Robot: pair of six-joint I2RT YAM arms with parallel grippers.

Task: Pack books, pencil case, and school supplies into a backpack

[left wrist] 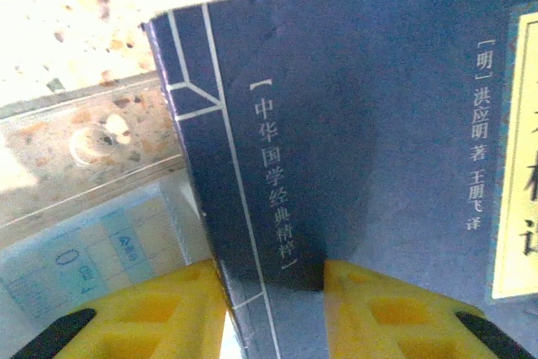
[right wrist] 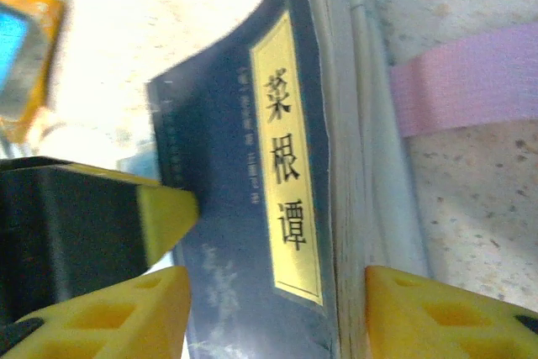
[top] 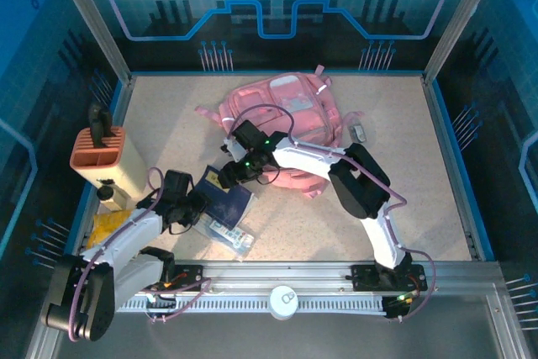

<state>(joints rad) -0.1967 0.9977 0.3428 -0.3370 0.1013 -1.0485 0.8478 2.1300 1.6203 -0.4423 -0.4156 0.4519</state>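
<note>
Navy and thin, one book [top: 230,201] lies just on the near side of the backpack [top: 286,107], the side toward the arm bases, and both grippers are at it. The left gripper [left wrist: 271,282] points down at the cover with its jaws apart. The spine edge sits in the gap between them and nothing is clamped. The right gripper [right wrist: 277,282] has the same book between its jaws, one finger by the cover and one by the page edge. It is only straddling the book, not pinching it yet.

The likeliest trouble is a tug over one thin book. If both grippers close and pull their own ways, the cover could bend or slip from the weaker hold. The two sets of fingers also sit very near each other, so a small move could knock them together.

The pencil case [top: 231,235] lies just past the book, on the side away from the backpack, and seems partly under its edge, so it could be dragged along. A pink strap [right wrist: 466,81] of the backpack trails beside the book and could snag a finger or the pages on the way in. No open pocket can be made out, so the book may meet closed fabric.

The yellow book [top: 108,226] lies well apart from the backpack, to its left.
</note>
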